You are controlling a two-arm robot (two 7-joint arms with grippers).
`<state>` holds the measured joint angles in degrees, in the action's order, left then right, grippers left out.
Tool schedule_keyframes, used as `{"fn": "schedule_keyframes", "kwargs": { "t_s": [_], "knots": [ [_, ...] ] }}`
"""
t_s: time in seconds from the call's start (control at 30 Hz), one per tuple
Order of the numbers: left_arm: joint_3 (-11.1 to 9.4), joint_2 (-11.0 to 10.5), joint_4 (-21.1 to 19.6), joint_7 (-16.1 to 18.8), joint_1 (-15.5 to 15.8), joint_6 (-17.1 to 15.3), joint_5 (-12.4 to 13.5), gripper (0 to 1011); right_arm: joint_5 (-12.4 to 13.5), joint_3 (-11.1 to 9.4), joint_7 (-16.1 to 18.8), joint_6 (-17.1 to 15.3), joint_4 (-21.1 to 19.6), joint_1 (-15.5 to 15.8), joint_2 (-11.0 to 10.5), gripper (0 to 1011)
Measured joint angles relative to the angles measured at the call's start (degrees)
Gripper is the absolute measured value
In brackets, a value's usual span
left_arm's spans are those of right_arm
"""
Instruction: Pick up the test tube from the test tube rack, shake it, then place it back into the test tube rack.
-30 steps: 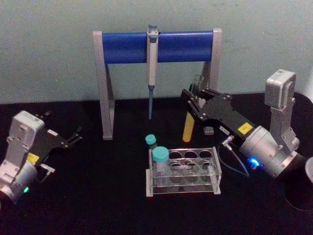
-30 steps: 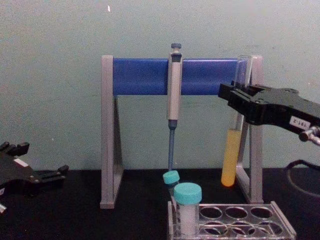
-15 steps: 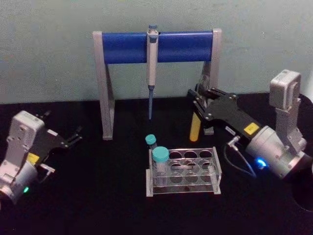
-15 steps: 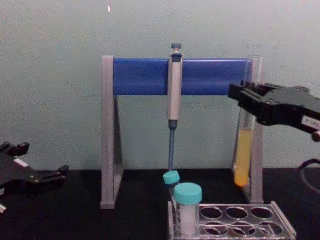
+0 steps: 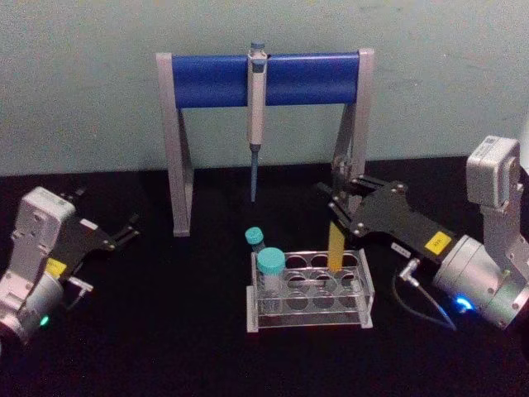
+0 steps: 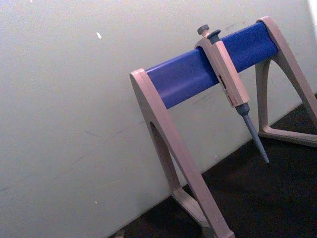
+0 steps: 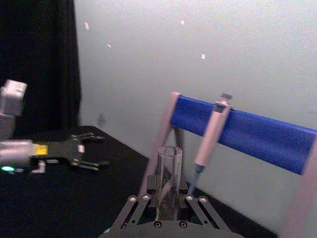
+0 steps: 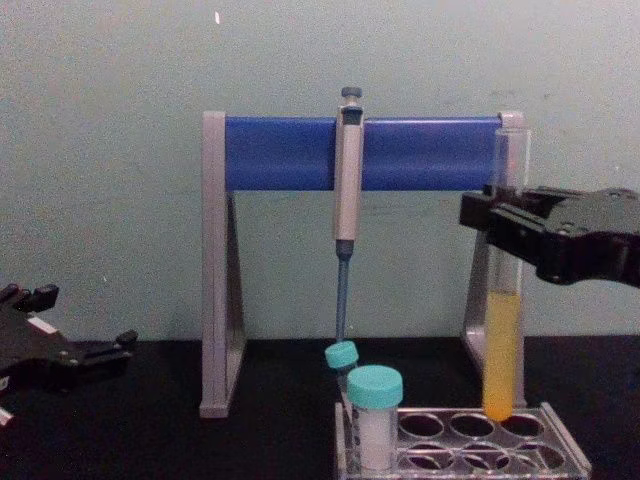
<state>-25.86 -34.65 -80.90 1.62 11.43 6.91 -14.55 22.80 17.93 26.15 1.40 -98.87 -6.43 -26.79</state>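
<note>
1. Right pincer point(image 5: 337, 198): clamped on the test tube point(image 5: 335, 246), gripping the clear glass above the yellow liquid. It reaches in from the right and is held off the table point(image 5: 165, 339).
2. Test tube: upright, open mouth on top. In the chest view the yellow liquid fills roughly its lower third, and the empty upper part rises above the pincer in front of the stand's right leg.
3. Tube position: over the far row of the test tube rack point(image 5: 310, 321), toward its right end. The round bottom is about level with the top plate. I cannot tell whether the tip has entered a hole.
4. Rack: low and clear, on the table at centre, nearer to me than the stand. Two teal-capped tubes point(image 5: 270, 263) stand at its left end, well apart from the held tube. The other holes look empty.
5. Stand point(image 5: 264, 78): grey legs and a blue crossbar, at the far side of the table against the pale wall. A pipette point(image 5: 256, 107) hangs from the middle of the crossbar, tip down.
6. Left pincer point(image 5: 131, 229): parked low at the left edge of the table, fingers spread and holding nothing, well apart from the rack.
</note>
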Motion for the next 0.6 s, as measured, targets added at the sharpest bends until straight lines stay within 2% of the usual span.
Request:
{"fn": "schedule_keyframes", "kwargs": {
  "t_s": [0.2, 0.27, 0.43, 0.6],
  "knots": [
    [0.0, 0.0, 0.0, 0.0, 0.0, 0.0, 0.0, 1001, 3.0, 1.3, 1.9, 0.3, 1.4, -1.3, 1.2, 235],
    [0.0, 0.0, 0.0, 0.0, 0.0, 0.0, 0.0, 1001, 4.0, 2.2, 2.4, 1.2, 3.0, -2.6, 2.3, 235],
    [0.0, 0.0, 0.0, 0.0, 0.0, 0.0, 0.0, 1001, 4.2, 3.1, 2.2, 3.0, 5.7, -4.8, 3.8, 235],
    [0.0, 0.0, 0.0, 0.0, 0.0, 0.0, 0.0, 1001, 3.2, 3.3, 0.7, 4.6, 8.2, -6.5, 5.0, 235]
  ]
}}
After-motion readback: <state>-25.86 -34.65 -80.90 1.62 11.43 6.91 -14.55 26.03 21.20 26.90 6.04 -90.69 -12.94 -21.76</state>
